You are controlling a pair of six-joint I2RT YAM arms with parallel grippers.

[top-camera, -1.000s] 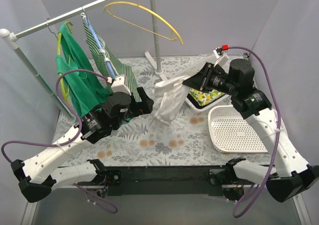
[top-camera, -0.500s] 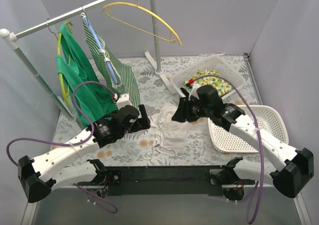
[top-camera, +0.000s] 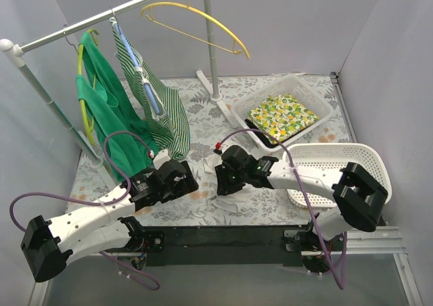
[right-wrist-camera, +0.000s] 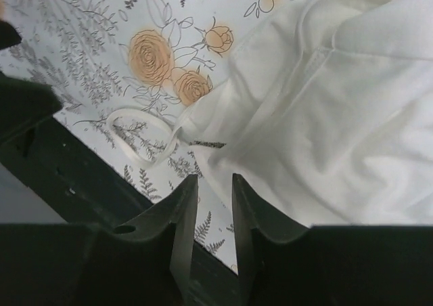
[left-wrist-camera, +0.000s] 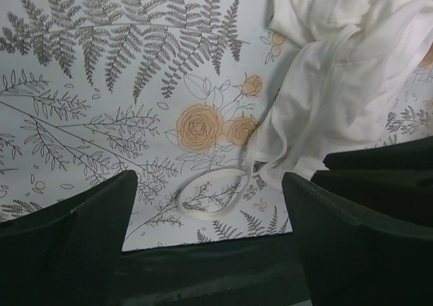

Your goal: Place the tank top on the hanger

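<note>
The white tank top (top-camera: pixel 208 167) lies crumpled on the floral table between my two grippers. It also shows in the left wrist view (left-wrist-camera: pixel 338 82) and the right wrist view (right-wrist-camera: pixel 338 103), with a strap loop (left-wrist-camera: pixel 216 198) lying flat on the table. My left gripper (top-camera: pixel 193 182) is wide open and empty (left-wrist-camera: pixel 210 184), just left of the strap. My right gripper (top-camera: pixel 220 177) is low at the fabric's near edge, jaws a narrow gap apart with nothing between them (right-wrist-camera: pixel 214 181). The empty yellow hanger (top-camera: pixel 203 18) hangs on the rail at the back.
A green garment (top-camera: pixel 101 110) and a striped garment (top-camera: pixel 162 103) hang on the rail (top-camera: pixel 67 34) at left. The rail's post (top-camera: pixel 210 55) stands mid-back. A clear bin with lemon-print cloth (top-camera: pixel 281 116) and a white basket (top-camera: pixel 338 164) sit at right. The table's dark front edge (left-wrist-camera: pixel 203 252) is close.
The right gripper carried the tank top from up in the air down onto the table and let it go. Both grippers have moved toward the table's near edge.
</note>
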